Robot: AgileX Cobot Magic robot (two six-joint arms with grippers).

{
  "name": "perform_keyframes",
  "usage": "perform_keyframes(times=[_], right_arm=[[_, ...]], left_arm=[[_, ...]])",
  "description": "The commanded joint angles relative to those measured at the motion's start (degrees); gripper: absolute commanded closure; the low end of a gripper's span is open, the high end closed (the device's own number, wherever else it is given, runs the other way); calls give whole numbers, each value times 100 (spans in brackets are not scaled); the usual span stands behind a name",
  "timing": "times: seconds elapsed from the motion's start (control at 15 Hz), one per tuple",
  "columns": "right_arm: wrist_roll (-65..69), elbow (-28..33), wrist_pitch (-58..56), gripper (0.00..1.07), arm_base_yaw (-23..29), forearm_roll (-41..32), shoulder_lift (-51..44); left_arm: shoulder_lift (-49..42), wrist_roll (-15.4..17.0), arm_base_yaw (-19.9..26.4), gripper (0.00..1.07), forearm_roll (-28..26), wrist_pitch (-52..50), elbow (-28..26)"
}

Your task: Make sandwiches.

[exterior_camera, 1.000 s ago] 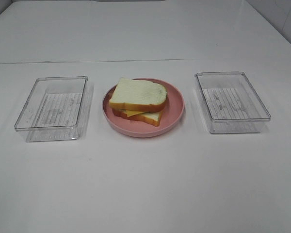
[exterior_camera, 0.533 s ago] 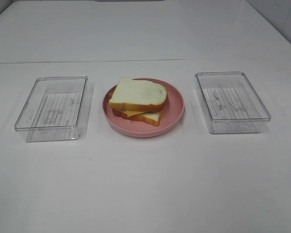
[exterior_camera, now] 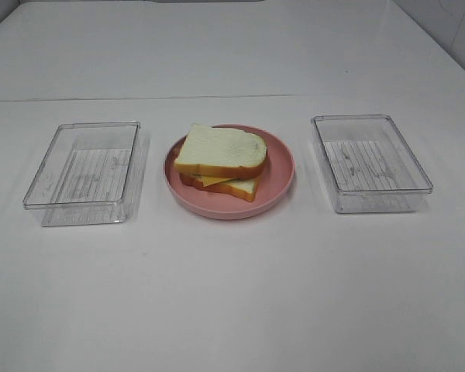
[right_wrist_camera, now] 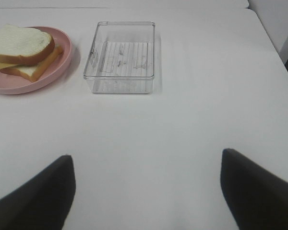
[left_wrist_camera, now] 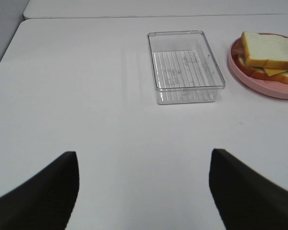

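Left gripper (left_wrist_camera: 144, 191) open over white table (exterior_camera: 232, 294).

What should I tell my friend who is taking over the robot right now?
Left gripper: fingers open, empty, back from the left tray.
Right gripper: fingers open, empty, back from the right tray.
Sandwich: stacked on the pink plate between the trays, cheese peeking out under the top bread slice.
Done: sandwich assembled, both trays empty.
Left: nothing visible to add.
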State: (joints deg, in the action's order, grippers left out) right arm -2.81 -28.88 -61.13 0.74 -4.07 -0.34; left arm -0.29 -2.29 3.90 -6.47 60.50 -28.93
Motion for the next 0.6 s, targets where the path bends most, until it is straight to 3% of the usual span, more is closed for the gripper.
perform_keyframes(times=[0.07, 0.6], right_arm=[[74, 6, 40, 29, 11, 86, -80], [229, 6, 40, 29, 11, 223, -80]], left_arm=[[-120, -378, 29, 34, -92, -57, 40], [-120, -384, 29, 34, -92, -52, 40]])
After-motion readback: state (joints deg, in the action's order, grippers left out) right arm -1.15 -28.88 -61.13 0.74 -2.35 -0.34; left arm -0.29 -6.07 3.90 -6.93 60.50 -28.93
